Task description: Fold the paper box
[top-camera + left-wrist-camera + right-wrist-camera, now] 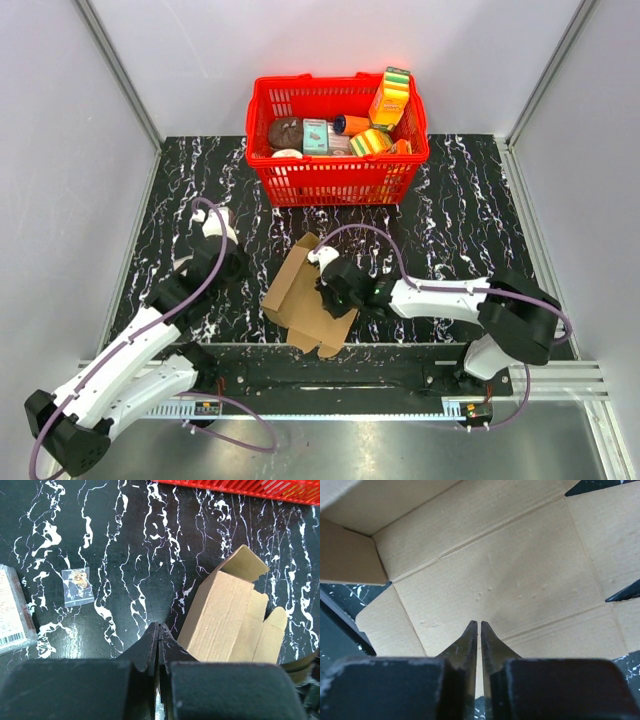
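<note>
Operator: Where does the paper box (pixel 305 295) sit?

Spotter: On the tabletop (pixel 470 240) between your two arms, on the near side of the red basket (pixel 335 180). It's half formed: one long wall stands up and the rest lies flat with its flaps spread.

Operator: And the jaws?

Spotter: Both pairs are together and neither grips anything. Your right jaws point at the flat inner panel, though I can't tell whether they touch it. Your left jaws hang over bare tabletop just beside the standing wall.

Operator: What could go wrong?

Spotter: Mostly sliding. If you push that panel with pinched tips, nothing pins the sheet, and I'd expect the whole blank to skate on the slick surface towards the near edge rather than bend at a crease. The raised wall looks free too, so it may sag back. And if you press away from a score line, you'll likely dent the cardboard. I'd brace with your left first.
</note>
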Motion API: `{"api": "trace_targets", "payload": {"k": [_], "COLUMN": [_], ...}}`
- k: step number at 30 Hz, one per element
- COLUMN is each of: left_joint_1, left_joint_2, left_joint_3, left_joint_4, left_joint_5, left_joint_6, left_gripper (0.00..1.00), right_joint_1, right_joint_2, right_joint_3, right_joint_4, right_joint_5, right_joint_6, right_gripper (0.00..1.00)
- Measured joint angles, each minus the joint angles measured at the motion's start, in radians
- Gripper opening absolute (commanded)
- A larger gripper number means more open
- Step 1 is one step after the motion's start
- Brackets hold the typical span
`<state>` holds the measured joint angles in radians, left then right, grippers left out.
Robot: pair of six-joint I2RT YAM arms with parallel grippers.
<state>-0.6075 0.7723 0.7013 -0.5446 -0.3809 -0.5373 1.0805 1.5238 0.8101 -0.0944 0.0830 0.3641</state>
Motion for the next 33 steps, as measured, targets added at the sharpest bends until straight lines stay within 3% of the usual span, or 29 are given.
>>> {"api": "trace_targets", "payload": {"k": [3,10,20,33], "left_joint_1": [0.0,0.0,0.0,0.0], "left_joint_2": [-0.032,-0.044,-0.045,-0.045], "left_joint_3": [0.0,0.0,0.0,0.0], "left_joint_4": [-0.002,-0.018,-0.03,-0.03], "left_joint_5": [-0.002,-0.009,-0.011,-0.021], "left_joint_6": [-0.006,-0.006,-0.006,-0.005], "left_gripper": [0.0,0.0,0.0,0.0], "right_joint_1": [0.0,0.0,0.0,0.005], "right_joint_2": [0.042,0.099,0.133,0.187], "right_joint_3": [0.0,0.0,-0.002,0.042], "right_joint_4": [0.032,0.127,0.178,0.135], "right_joint_5": [-0.006,-0.005,0.002,0.09], "right_joint_6": [-0.056,-0.12,-0.172,-0.155], "right_gripper": [0.41,0.62,0.68,0.69]}}
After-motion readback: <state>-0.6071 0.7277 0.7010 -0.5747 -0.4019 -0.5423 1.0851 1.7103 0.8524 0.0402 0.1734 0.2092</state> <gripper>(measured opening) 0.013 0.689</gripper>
